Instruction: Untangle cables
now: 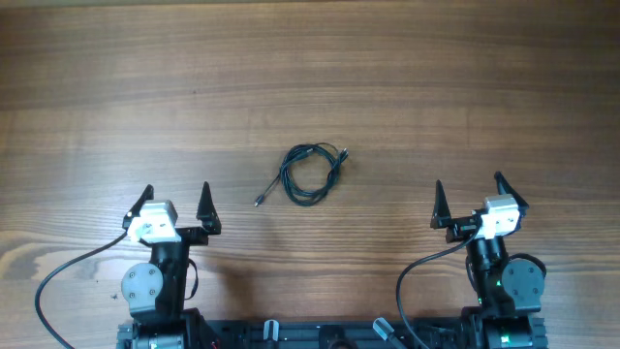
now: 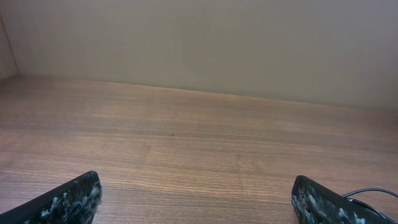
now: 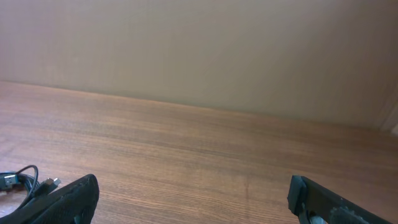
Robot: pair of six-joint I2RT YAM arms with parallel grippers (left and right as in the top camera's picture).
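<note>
The cables (image 1: 310, 174) are being seen as one small loose coil lying on the wooden desk (image 1: 407, 78), about midway between its left and right edges and nearer the near edge than the far one. One plug end (image 1: 259, 202) is trailing out toward the near-left corner. The left gripper (image 1: 176, 189) is being held wide open with nothing gripped, close to the near edge and well apart from the coil. The right gripper (image 1: 469, 181) is likewise being held spread and empty. The cables are being touched by neither.
</note>
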